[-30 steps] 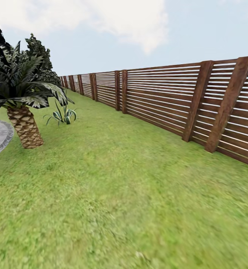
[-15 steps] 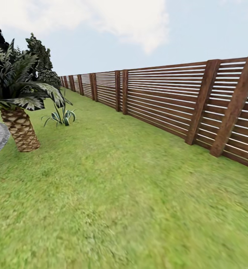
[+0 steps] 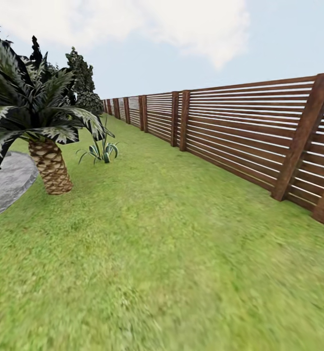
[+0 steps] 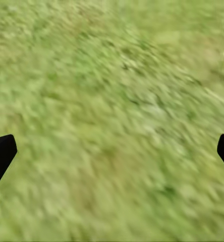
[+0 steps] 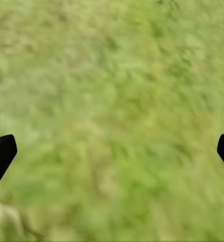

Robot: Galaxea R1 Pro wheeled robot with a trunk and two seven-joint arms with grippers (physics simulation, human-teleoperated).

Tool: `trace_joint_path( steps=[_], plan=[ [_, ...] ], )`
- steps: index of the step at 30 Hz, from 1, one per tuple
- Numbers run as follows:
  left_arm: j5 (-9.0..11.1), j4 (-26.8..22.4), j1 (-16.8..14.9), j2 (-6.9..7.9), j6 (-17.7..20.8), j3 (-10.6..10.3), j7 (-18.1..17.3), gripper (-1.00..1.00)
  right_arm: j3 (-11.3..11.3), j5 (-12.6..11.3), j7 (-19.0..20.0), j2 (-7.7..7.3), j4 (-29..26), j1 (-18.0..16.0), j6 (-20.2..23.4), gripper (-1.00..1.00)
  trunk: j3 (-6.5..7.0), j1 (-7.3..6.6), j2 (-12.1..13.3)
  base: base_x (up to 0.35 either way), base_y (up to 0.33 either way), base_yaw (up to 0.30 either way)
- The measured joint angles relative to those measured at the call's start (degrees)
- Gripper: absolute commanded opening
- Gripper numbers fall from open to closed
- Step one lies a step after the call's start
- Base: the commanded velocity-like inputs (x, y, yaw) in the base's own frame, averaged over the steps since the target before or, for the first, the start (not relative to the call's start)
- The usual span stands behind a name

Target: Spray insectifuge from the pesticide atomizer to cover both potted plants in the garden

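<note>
- since the earlier frames the whole head view has swung: the palm (image 3: 45,131), the spiky grass clump (image 3: 102,151) and the brown slatted fence (image 3: 239,129) all sit further right in the picture, and more of the grey paved patio (image 3: 6,183) shows, so the camera has turned and the things themselves have not shifted.
- left gripper (image 4: 112,151) has its jaws spread wide, one dark fingertip (image 4: 0,154) at each edge of the left wrist view, nothing held; between the jaws lies only blurred green lawn (image 4: 112,101).
- right gripper (image 5: 112,151) is likewise spread wide and empty, with a dark fingertip (image 5: 0,151) at each side of the right wrist view and blurred grass between the jaws.
- of the task's things, the garden is what can be seen: the lawn runs ahead between palm and fence; well beyond the jaws, the clump stands just past the palm's scaly trunk, and dark trees (image 3: 84,78) rise by the fence's far end.
</note>
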Motion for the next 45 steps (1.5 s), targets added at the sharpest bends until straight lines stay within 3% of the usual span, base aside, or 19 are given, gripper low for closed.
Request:
trace_joint_path(
  steps=[21,35,45],
  plan=[
    [0.24,0.02,-0.02,0.08,-0.03,0.0,0.0,1.0,-0.01,0.12,0.02,0.0,-0.01,0.02,0.07,1.0,-0.11,0.0,0.0,0.335,-0.136,0.035],
    [0.24,0.02,-0.02,0.08,-0.03,0.01,0.0,1.0,0.0,0.12,0.03,0.0,0.02,0.01,0.06,1.0,-0.11,0.0,0.0,0.336,-0.027,0.003],
    [0.24,-0.01,0.0,0.09,-0.02,0.02,0.0,1.0,0.01,0.13,0.02,0.0,0.08,0.0,0.06,1.0,-0.11,0.0,0.0,0.337,-0.056,0.194]
  ],
)
